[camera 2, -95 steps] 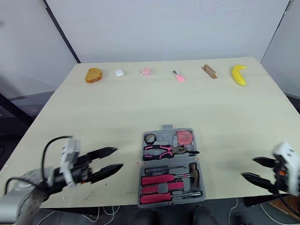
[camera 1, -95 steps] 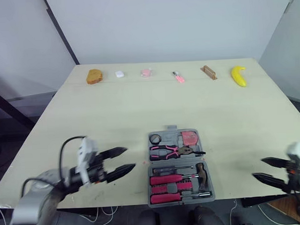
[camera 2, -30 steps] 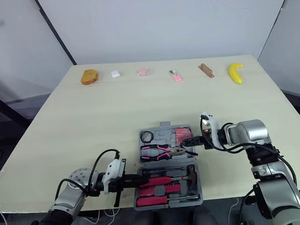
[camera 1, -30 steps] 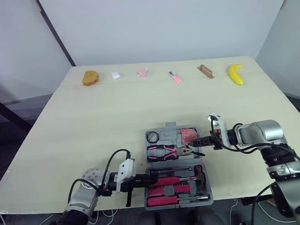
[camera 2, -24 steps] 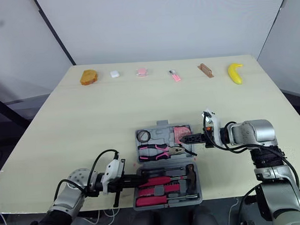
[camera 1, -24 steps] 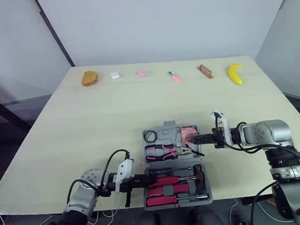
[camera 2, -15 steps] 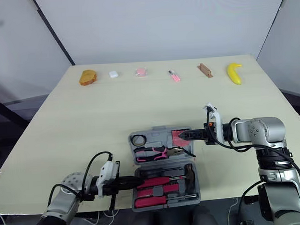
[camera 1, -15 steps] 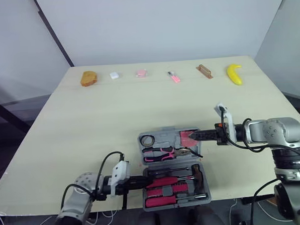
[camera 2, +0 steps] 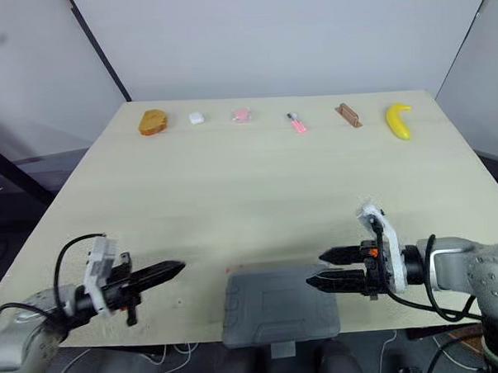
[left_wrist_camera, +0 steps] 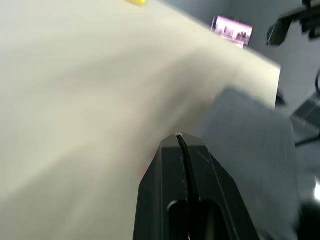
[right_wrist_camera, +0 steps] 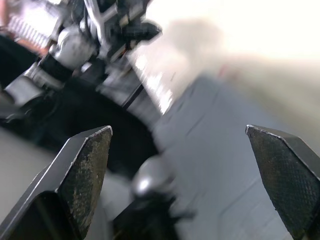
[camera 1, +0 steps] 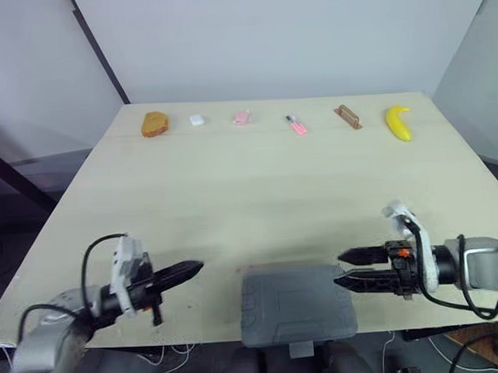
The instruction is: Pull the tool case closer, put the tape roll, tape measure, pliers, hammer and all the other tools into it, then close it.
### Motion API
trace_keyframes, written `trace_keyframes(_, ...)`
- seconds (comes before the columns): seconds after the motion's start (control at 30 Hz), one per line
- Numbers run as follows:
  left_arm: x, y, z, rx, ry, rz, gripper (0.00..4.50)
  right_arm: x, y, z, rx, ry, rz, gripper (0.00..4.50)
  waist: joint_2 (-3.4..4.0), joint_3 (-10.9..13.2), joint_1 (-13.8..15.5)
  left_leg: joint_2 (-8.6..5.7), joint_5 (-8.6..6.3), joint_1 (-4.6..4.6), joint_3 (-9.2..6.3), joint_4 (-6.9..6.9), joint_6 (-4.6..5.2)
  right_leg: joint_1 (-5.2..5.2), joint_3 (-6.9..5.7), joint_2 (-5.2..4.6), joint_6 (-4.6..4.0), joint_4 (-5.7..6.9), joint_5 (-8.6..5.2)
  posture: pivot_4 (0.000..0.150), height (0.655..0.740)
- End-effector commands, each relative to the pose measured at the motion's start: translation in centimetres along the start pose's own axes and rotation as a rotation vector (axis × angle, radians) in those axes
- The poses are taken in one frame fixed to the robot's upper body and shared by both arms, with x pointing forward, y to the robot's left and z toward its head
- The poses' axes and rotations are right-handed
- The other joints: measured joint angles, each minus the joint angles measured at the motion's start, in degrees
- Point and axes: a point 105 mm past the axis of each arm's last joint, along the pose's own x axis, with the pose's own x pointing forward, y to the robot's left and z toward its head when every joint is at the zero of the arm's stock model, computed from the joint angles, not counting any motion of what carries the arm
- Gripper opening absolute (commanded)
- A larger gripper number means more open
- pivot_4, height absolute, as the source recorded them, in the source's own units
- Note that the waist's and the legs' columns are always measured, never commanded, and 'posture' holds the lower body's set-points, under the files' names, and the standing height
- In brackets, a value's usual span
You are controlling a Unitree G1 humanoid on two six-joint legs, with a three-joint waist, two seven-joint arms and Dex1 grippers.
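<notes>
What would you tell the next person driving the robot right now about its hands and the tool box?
Left gripper: shut, empty, hovering left of the tool case, apart from it.
Right gripper: open, empty, fingertips at the case's far right corner.
Tool case: lid down, at the near edge of the table; contents hidden.
Done: the case sits close and is closed.
Left: probably just checking the latch; whether it is snapped cannot be seen.

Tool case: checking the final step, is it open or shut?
Shut. The tool case lies as one flat grey slab, lid down over the base.
</notes>
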Motion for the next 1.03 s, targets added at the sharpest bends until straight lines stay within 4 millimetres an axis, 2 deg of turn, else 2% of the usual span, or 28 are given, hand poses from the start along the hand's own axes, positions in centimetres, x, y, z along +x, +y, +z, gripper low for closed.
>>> trace_keyframes(0.03,2.0,-0.1,1.5,-0.002,-0.071,0.034,0.05,0.0,0.1,2.6,-0.235,-0.189,-0.056,4.50,-0.03,-0.02,-0.12,0.00,0.00,0.01,-0.01,0.00,0.00,0.00,0.00,0.03,0.00,-0.01,0.00,0.150,0.7400)
trace_keyframes(0.13,4.1,0.0,2.1,-0.004,-0.130,0.054,0.05,0.9,-2.1,3.4,-0.420,-0.240,-0.186,4.50,-0.04,-0.02,-0.09,-0.03,0.01,0.06,0.02,0.00,-0.01,0.00,0.05,0.02,0.00,0.02,0.00,0.150,0.7400)
trace_keyframes(0.23,6.6,-0.4,2.8,-0.025,-0.189,0.002,0.05,1.9,-5.6,3.1,-0.462,-0.228,-0.235,4.50,-0.11,-0.04,-0.12,-0.07,0.02,0.04,0.07,0.08,-0.02,0.01,0.09,0.02,0.00,0.05,0.02,0.150,0.7400)
trace_keyframes(0.27,7.2,-0.3,2.6,-0.017,-0.179,-0.005,0.57,2.1,-6.3,3.0,-0.476,-0.227,-0.236,4.50,-0.11,-0.03,-0.09,-0.09,0.02,0.06,0.14,0.09,-0.03,0.02,0.09,0.02,0.00,0.04,0.03,0.150,0.7400)
trace_keyframes(0.3,7.6,-0.1,2.4,-0.012,-0.158,-0.013,0.80,2.4,-6.8,2.6,-0.513,-0.195,-0.222,4.50,-0.11,-0.03,-0.06,-0.10,0.02,0.04,0.16,0.09,-0.03,0.01,0.08,0.02,0.00,0.05,0.03,0.150,0.7400)
trace_keyframes(0.4,8.1,0.5,2.0,0.003,-0.113,-0.022,2.24,1.9,-8.2,1.1,-0.564,-0.109,-0.189,4.50,-0.10,-0.03,0.00,-0.11,0.02,0.04,0.23,0.07,-0.03,0.01,0.02,0.04,-0.03,0.06,0.03,0.150,0.7400)
trace_keyframes(0.47,7.5,0.8,1.7,0.007,-0.086,-0.022,3.08,0.9,-8.8,0.3,-0.595,-0.060,-0.188,4.50,-0.09,-0.02,0.04,-0.10,0.02,0.01,0.22,0.06,-0.03,0.00,0.00,0.03,-0.03,0.02,0.02,0.150,0.7400)
trace_keyframes(0.53,6.4,1.1,1.1,0.007,-0.049,-0.006,4.09,-0.7,-9.2,-0.2,-0.590,-0.053,-0.203,4.50,-0.10,-0.02,0.11,-0.07,0.02,-0.01,0.16,0.05,-0.02,0.00,0.02,0.00,-0.03,-0.03,0.02,0.150,0.7400)
trace_keyframes(0.57,5.5,1.3,0.7,-0.004,-0.029,0.003,4.43,-1.7,-9.3,-0.7,-0.584,-0.039,-0.210,4.50,-0.10,-0.02,0.09,-0.06,0.02,-0.01,0.14,0.05,-0.02,0.00,0.03,-0.01,-0.03,-0.05,0.02,0.150,0.7400)
trace_keyframes(0.67,2.3,2.3,-1.0,-0.036,0.034,0.078,4.43,-5.3,-9.1,-2.7,-0.537,-0.018,-0.232,4.50,-0.09,-0.01,0.19,-0.04,0.01,0.02,0.10,0.01,-0.02,0.00,0.08,-0.04,-0.03,-0.04,0.02,0.150,0.7400)
trace_keyframes(0.73,0.9,2.6,-1.5,-0.052,0.055,0.107,4.43,-6.9,-8.8,-3.4,-0.512,-0.021,-0.249,4.50,-0.09,-0.01,0.25,-0.02,0.01,0.06,0.11,0.01,-0.01,0.01,0.08,-0.04,-0.03,-0.01,0.01,0.150,0.7400)
trace_keyframes(0.9,-4.3,3.7,-3.0,-0.040,0.152,0.246,4.43,-12.0,-8.0,-5.9,-0.453,0.027,-0.344,4.50,-0.09,-0.01,0.32,-0.03,0.01,0.19,0.19,0.03,-0.01,0.07,0.14,-0.03,-0.03,0.04,0.01,0.150,0.7400)
trace_keyframes(1.03,-5.9,4.0,-3.3,-0.049,0.167,0.288,4.43,-14.1,-7.4,-7.0,-0.424,0.057,-0.385,4.50,-0.09,0.00,0.38,-0.03,0.01,0.29,0.33,0.00,-0.01,0.11,0.24,-0.02,-0.03,0.03,0.00,0.150,0.7400)
